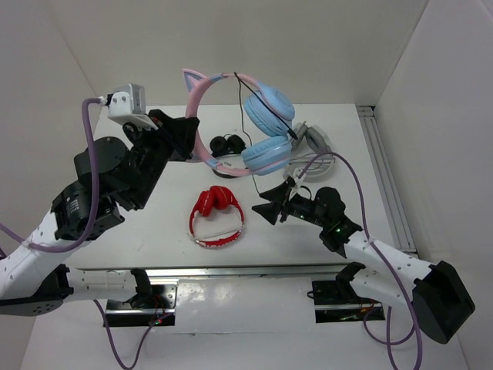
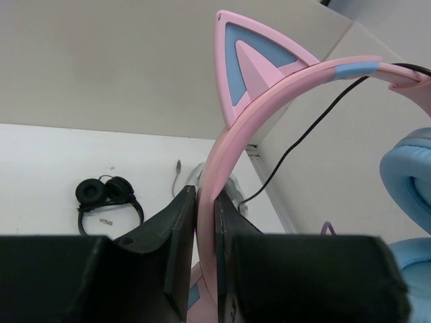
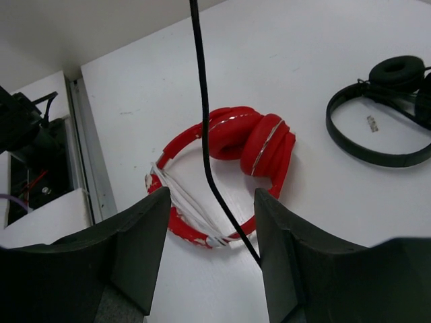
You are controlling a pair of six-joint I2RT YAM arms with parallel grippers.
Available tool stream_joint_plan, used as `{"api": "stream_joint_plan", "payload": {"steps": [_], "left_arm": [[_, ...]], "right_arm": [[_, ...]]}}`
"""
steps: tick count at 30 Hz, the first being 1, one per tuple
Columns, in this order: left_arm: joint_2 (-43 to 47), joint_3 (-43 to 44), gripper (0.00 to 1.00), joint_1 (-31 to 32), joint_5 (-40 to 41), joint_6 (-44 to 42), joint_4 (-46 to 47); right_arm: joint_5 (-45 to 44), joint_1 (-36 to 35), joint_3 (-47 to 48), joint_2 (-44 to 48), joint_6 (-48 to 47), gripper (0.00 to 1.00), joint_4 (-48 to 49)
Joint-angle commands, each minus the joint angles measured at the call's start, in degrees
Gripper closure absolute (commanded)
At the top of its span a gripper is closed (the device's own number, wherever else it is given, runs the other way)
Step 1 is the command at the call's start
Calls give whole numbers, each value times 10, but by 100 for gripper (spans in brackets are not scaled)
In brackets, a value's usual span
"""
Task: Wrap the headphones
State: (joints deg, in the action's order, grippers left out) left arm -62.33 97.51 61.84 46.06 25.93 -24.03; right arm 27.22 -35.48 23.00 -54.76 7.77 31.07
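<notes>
My left gripper is clamped on the pink headband, holding the headphones up above the table. My right gripper is open, with the black cable hanging between its jaws.

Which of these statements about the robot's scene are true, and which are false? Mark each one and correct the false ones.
1. The left gripper is shut on the pink headband of the cat-ear headphones. True.
2. The right gripper is clamped on the black cable. False: its jaws stand open and the cable runs between them, ungripped.
3. The red headphones lie on the table. True.
4. The black headphones hang from the right gripper. False: they lie on the table, behind the red pair.
</notes>
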Motion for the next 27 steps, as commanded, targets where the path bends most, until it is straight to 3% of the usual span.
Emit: {"api": "stream_joint_plan", "payload": {"steps": [1, 10, 12, 13, 14, 17, 23, 27], "left_arm": [[4, 40, 100, 3, 68, 14, 107], [-7, 45, 100, 3, 89, -6, 137], [-7, 45, 100, 3, 89, -6, 137], [-13, 45, 100, 3, 89, -6, 137], [-13, 45, 100, 3, 99, -6, 137], [-19, 45, 100, 3, 130, -26, 150], [-25, 19, 100, 3, 182, -72, 207], [-36, -7, 100, -4, 226, -130, 266]], "right_arm": [[16, -3, -17, 18, 20, 40, 59], [16, -19, -53, 17, 36, 44, 94], [16, -19, -48, 10, 36, 57, 99], [16, -19, -43, 10, 36, 77, 99], [16, -19, -43, 5, 36, 85, 99], [8, -24, -43, 21, 36, 98, 93], [-9, -30, -66, 84, 41, 100, 57], [-9, -63, -41, 154, 29, 100, -64]]}}
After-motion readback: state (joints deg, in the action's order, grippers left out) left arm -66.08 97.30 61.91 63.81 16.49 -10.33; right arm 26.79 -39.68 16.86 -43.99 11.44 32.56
